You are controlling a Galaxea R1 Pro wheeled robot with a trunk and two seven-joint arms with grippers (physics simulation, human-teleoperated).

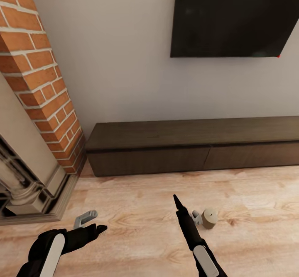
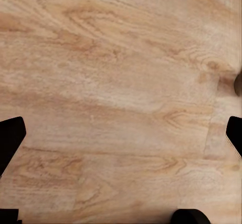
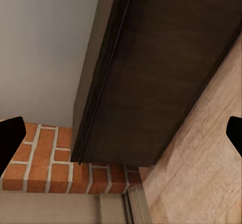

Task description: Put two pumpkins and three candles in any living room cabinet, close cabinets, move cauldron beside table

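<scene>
Dark-brown wood, head view: the cabinet (image 1: 195, 146) runs along the far wall under a black wall screen (image 1: 234, 15), both drawer fronts flush and closed; a brick fireplace column (image 1: 39, 82) stands to its left.
Candle, head view: one cream candle (image 1: 209, 218) stands upright on the plank floor (image 1: 137, 202), near the robot and well short of the cabinet, just right of the right arm's tip.
Progress, head view: judged early; this candle is not yet stowed, a drawer has yet to be opened, and no pumpkins or cauldron can be seen from here.
Arms, head view: the left gripper (image 1: 92, 228) hangs low at near left, pointing right; the right gripper (image 1: 179, 204) reaches forward toward the cabinet, its tip beside the candle.
Left wrist view: fingers (image 2: 11, 138) sit wide apart at the edges of the view over bare floor, holding nothing.
Right wrist view: fingers (image 3: 10, 141) likewise spread and empty, aimed at the cabinet's left end (image 3: 156, 78) and the brick beside it.
</scene>
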